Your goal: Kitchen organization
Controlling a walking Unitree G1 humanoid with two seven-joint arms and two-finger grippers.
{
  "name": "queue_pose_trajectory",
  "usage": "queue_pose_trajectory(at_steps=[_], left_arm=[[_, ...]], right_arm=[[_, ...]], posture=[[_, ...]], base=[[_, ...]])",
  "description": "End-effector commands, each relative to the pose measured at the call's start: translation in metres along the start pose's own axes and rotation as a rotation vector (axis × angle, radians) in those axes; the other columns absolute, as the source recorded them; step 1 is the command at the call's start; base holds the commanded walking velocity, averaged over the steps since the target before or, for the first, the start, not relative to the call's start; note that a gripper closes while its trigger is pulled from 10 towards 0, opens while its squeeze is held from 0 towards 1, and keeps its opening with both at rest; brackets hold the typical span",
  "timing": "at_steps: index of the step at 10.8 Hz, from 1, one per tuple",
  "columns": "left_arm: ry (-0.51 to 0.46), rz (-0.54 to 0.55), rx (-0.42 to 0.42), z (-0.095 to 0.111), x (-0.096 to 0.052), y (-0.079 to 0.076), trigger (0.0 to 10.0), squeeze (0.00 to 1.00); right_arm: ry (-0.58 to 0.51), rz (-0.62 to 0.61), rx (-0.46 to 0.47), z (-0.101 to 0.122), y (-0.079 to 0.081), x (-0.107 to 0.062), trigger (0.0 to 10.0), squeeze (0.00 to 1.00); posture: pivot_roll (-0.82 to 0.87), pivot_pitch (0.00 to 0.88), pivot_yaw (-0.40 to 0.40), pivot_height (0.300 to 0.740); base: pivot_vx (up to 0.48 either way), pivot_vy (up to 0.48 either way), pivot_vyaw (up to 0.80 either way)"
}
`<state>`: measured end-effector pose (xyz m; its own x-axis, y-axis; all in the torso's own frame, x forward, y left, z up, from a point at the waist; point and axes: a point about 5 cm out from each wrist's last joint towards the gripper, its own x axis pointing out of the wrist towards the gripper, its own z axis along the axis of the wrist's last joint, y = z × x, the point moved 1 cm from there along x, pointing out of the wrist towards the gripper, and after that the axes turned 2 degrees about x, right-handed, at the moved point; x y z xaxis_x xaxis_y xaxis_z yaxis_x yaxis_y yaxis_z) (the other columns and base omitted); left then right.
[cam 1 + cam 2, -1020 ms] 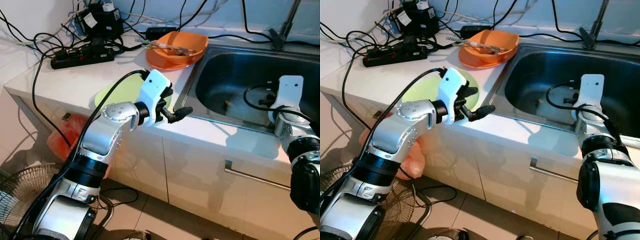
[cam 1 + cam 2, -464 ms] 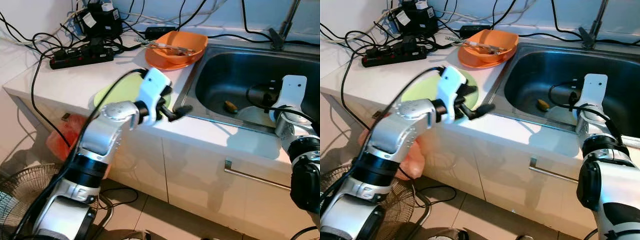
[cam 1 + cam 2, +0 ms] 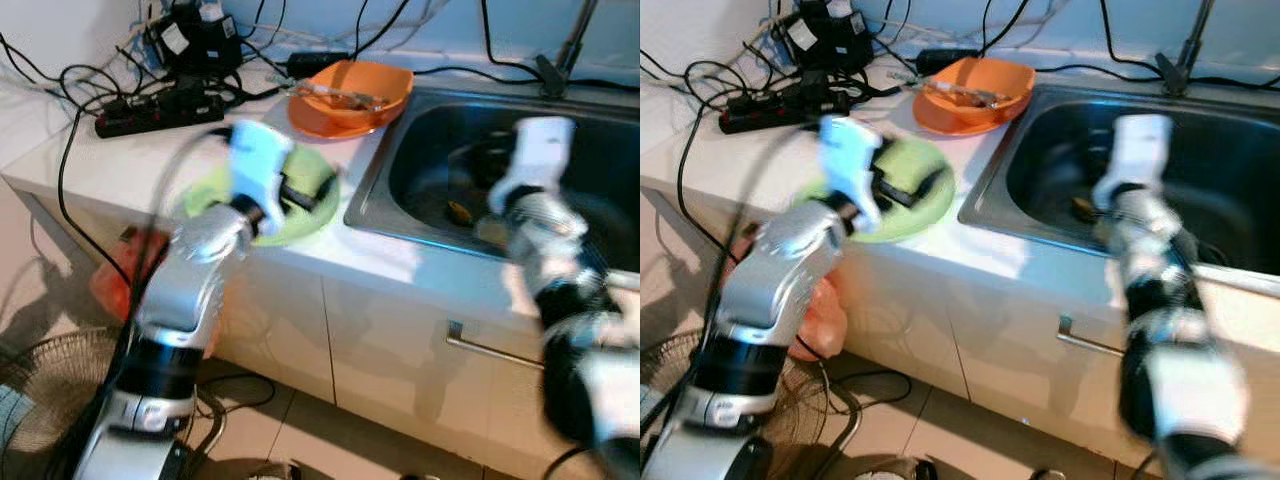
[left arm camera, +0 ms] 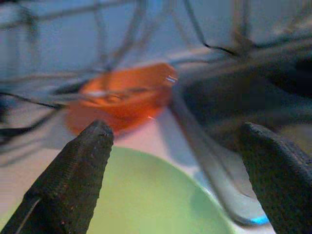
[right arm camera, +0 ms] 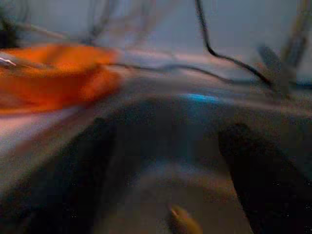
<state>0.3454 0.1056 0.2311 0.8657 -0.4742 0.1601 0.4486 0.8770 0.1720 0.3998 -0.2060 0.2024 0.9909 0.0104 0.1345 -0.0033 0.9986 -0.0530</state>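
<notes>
The picture is blurred by motion. A light green plate (image 3: 305, 205) lies on the white counter (image 3: 150, 165) left of the steel sink (image 3: 570, 120). My left gripper (image 4: 175, 180) hovers open just above this plate (image 4: 146, 200), pointing at an orange bowl (image 4: 122, 95) holding utensils. That orange bowl (image 3: 350, 90) sits on an orange plate at the sink's back left corner. My right gripper (image 5: 165, 185) hangs open over the sink basin, above a small yellow scrap (image 5: 183, 222) on the bottom.
A black power strip (image 3: 150, 110) and tangled cables crowd the counter's back left. The tap's stem (image 3: 565, 50) rises behind the sink. A fan (image 3: 35, 400) and a red bag (image 3: 110, 285) stand on the floor at the left. A cabinet handle (image 3: 490, 345) sits below the sink.
Both arms have swung left. My left gripper left the counter's front edge and is now over the green plate. My right gripper rose and shifted leftward over the sink.
</notes>
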Motion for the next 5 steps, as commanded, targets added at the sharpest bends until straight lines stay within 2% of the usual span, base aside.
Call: queue_pose_trajectory(at_steps=[1, 2, 3, 5], left_arm=[[-0.05, 0.082, 0.013, 0.005, -0.006, 0.011, 10.0, 0.0], [-0.091, 0.148, 0.005, 0.008, -0.009, 0.016, 10.0, 0.0], [-0.163, 0.239, 0.016, 0.016, -0.015, 0.022, 10.0, 0.0], [-0.212, 0.29, 0.013, 0.016, -0.02, 0.022, 10.0, 0.0]], right_arm=[[-0.077, 0.034, 0.002, 0.014, 0.012, -0.003, 10.0, 0.07], [-0.12, 0.046, -0.004, 0.02, 0.019, -0.01, 10.0, 0.0], [-0.15, 0.042, 0.005, 0.025, 0.022, -0.019, 10.0, 0.0], [-0.17, 0.059, 0.006, 0.035, 0.028, -0.034, 10.0, 0.0]], posture=[[0.13, 0.059, 0.092, 0.74], [0.12, 0.058, 0.094, 0.74], [0.11, 0.055, 0.095, 0.74], [0.09, 0.044, 0.083, 0.74]], base=[[0.0, 0.0, 0.0], [0.0, 0.0, 0.0], [0.0, 0.0, 0.0], [0.0, 0.0, -0.8]])
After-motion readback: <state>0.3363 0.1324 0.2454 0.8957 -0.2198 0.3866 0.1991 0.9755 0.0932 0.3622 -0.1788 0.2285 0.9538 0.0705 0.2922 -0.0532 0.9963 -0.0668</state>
